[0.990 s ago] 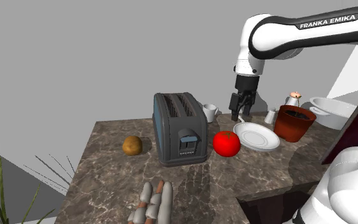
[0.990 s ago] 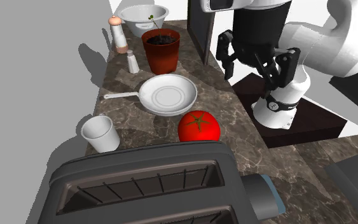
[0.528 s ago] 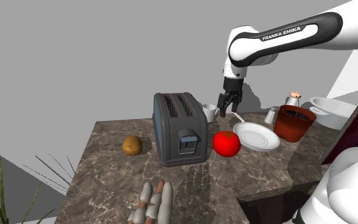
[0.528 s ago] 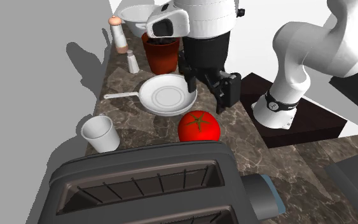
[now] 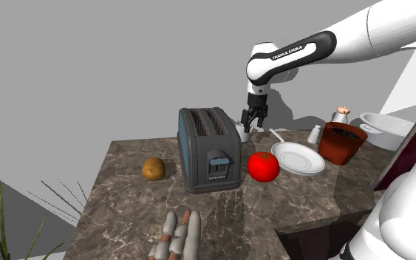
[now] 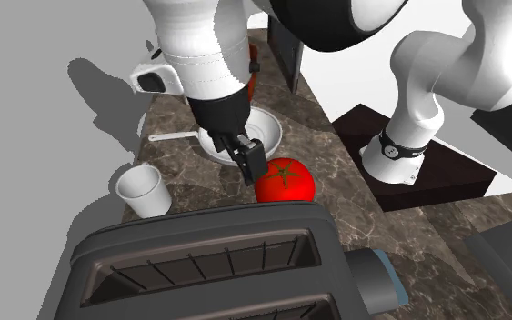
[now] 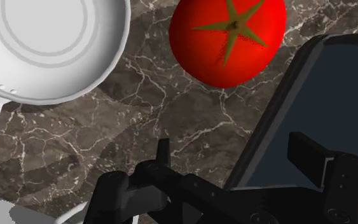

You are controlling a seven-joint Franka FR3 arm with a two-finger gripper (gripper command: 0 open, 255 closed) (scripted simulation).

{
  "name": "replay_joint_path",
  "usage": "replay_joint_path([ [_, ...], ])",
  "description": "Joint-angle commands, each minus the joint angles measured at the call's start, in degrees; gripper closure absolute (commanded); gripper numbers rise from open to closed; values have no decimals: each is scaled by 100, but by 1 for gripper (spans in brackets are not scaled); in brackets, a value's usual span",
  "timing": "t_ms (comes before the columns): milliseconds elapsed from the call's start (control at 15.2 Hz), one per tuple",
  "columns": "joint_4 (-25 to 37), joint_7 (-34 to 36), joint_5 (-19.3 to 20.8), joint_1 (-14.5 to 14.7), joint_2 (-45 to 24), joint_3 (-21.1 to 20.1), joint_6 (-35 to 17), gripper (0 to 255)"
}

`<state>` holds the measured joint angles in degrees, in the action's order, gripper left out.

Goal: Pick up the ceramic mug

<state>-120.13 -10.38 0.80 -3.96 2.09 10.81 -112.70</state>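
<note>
While upright near toaster (image 6: 217, 264), white mug (image 6: 143, 191)

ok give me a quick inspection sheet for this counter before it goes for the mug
surface: dark marble-patterned counter, crowded
job's things: white mug, upright, beside the toaster, not held
clutter: tomato, white pan, potato, sausages, plant pot, shaker, bowl
grippers: gripper open, over the counter between mug and tomato
cables: nothing seen
surroundings: grey wall behind
</note>
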Motion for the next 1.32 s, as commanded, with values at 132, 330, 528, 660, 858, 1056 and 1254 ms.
replay_joint_path([
  [132,675,-173,-28,-105,-795,100,-211,0],
  [330,1282,-280,-78,-193,-1416,148,-293,0],
  [528,1967,-378,-138,-300,-2050,180,-312,0],
  [660,2474,-436,-181,-382,-2484,193,-287,0],
  [858,3305,-507,-243,-519,-3144,203,-189,0],
  [1056,3195,-504,-257,-524,-3225,191,-379,0],
  [1254,3096,-503,-273,-529,-3314,180,-565,0],
])
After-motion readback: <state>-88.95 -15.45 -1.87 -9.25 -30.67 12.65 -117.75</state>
